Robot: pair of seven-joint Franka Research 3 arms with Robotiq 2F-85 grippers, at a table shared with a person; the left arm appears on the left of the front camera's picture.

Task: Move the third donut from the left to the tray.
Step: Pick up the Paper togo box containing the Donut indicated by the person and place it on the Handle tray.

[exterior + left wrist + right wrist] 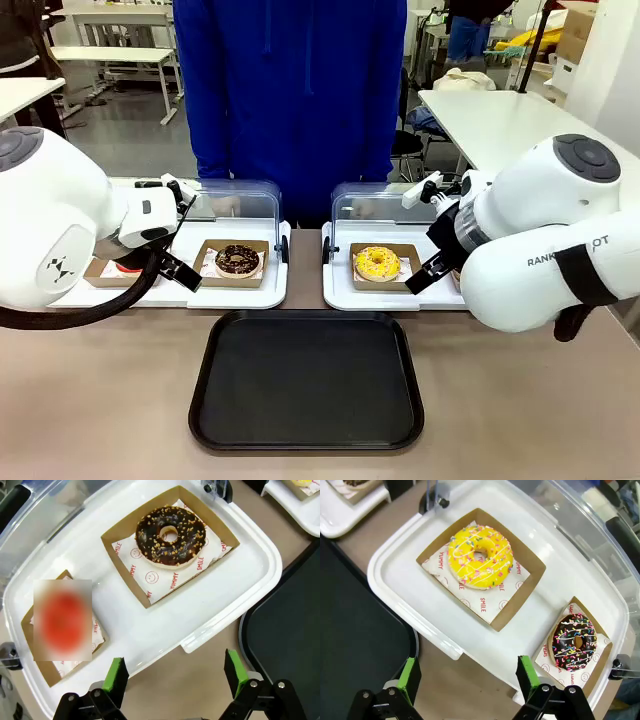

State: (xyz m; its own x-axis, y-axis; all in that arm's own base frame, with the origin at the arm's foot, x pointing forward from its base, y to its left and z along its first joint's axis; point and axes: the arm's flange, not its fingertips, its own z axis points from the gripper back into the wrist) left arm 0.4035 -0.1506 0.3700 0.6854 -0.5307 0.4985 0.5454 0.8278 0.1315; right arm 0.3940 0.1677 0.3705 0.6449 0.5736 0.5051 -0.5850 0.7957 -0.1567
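The right gripper (468, 682) is seen spread wide, its green pads (410, 679) well apart at the near rim of a white tray (395, 580); nothing is held or touched. The left gripper (176, 680) is likewise spread and empty, near a chocolate donut (170, 536). The yellow donut (480, 556) is laid flat, hole upward, in its square cardboard holder (509, 609) on that white tray, just behind the black tray (305, 385). No long axis is offered by the round donut; the holder is set square to the white tray's edges.
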